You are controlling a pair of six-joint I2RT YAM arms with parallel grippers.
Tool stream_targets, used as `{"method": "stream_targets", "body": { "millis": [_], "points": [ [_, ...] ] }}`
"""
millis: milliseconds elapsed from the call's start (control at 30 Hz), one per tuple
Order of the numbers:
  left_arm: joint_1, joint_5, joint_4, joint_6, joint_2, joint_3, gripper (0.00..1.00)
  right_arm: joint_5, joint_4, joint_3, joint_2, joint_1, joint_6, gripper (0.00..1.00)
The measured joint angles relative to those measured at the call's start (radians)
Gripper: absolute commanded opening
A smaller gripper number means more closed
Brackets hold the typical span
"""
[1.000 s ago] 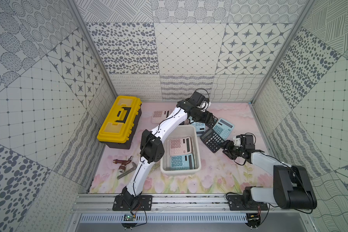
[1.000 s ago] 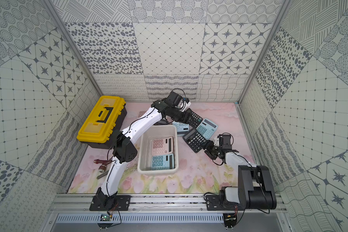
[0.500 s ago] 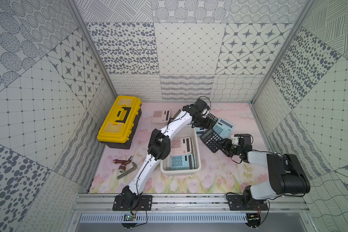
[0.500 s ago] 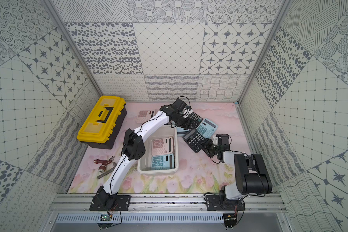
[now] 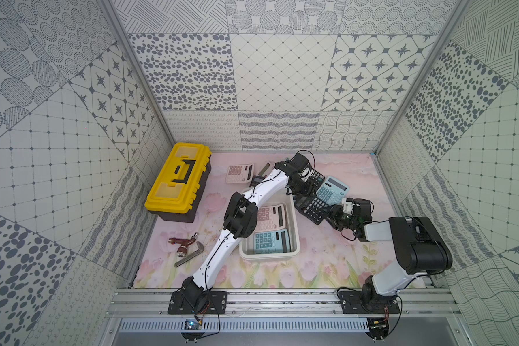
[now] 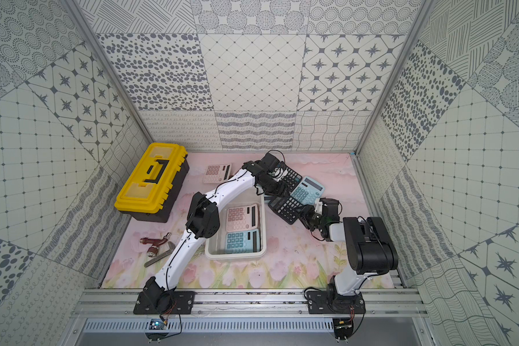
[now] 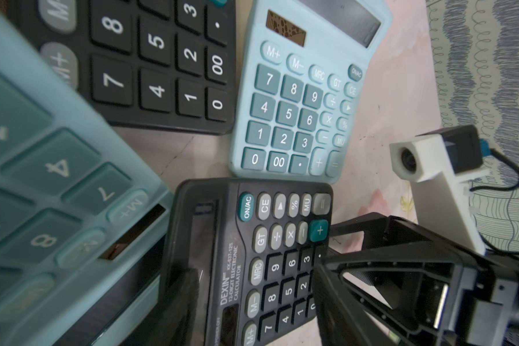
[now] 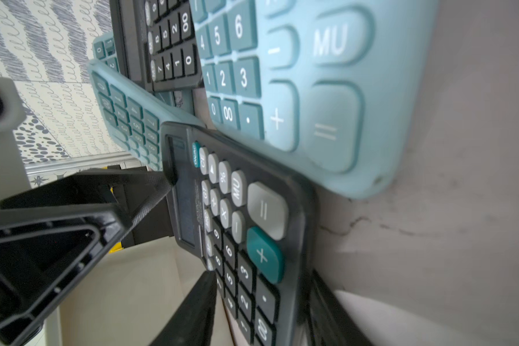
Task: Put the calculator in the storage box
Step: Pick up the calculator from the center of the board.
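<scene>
Just right of the storage box, outside it, the black DEXIN calculator is lying face up on the floral mat. Its long axis is slanting from the box's far right corner toward the right gripper, with the display end pointing at the box and the key end at the gripper.

Right gripper is straddling the key-end corner: one finger over the keys, the other off the edge, jaws partly apart. Pinching yet or not, cannot tell.

Left gripper is hanging over the display end, with one finger touching that corner. Its jaws are partly apart.

Against a second ago:
- Right arm has reached forward, so its gripper is now at the calculator rather than short of it.
- DEXIN calculator has shifted slightly toward the box.
- In the top views, left gripper is now mostly covering the teal calculator.

Around:
- Teal calculator is tilting, its end lying under the DEXIN's display end.
- Light-blue calculator is lying just beside the far long edge, with a second black calculator beyond.
- Pink calculator and blue calculator are already covering the box floor.
- Yellow toolbox is sitting well apart, far left.
</scene>
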Motion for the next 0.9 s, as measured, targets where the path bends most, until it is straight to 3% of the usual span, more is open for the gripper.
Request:
{"method": "stream_targets", "body": {
  "millis": [167, 600, 767, 900],
  "points": [
    [-0.003, 0.018, 0.010, -0.011, 0.000, -0.022, 0.63, -0.006, 0.066, 0.000, 0.037, 0.000, 0.034, 0.44],
    [-0.005, 0.082, 0.049, -0.054, -0.006, -0.057, 0.61, -0.062, 0.265, -0.016, 0.073, 0.002, 0.130, 0.09],
    [-0.006, 0.100, 0.047, -0.080, -0.059, -0.072, 0.62, -0.057, 0.236, -0.044, 0.021, 0.003, 0.145, 0.05],
    [-0.006, 0.114, 0.045, -0.099, -0.134, -0.076, 0.65, -0.037, 0.104, -0.055, -0.094, 0.003, 0.134, 0.02]
  ]
}}
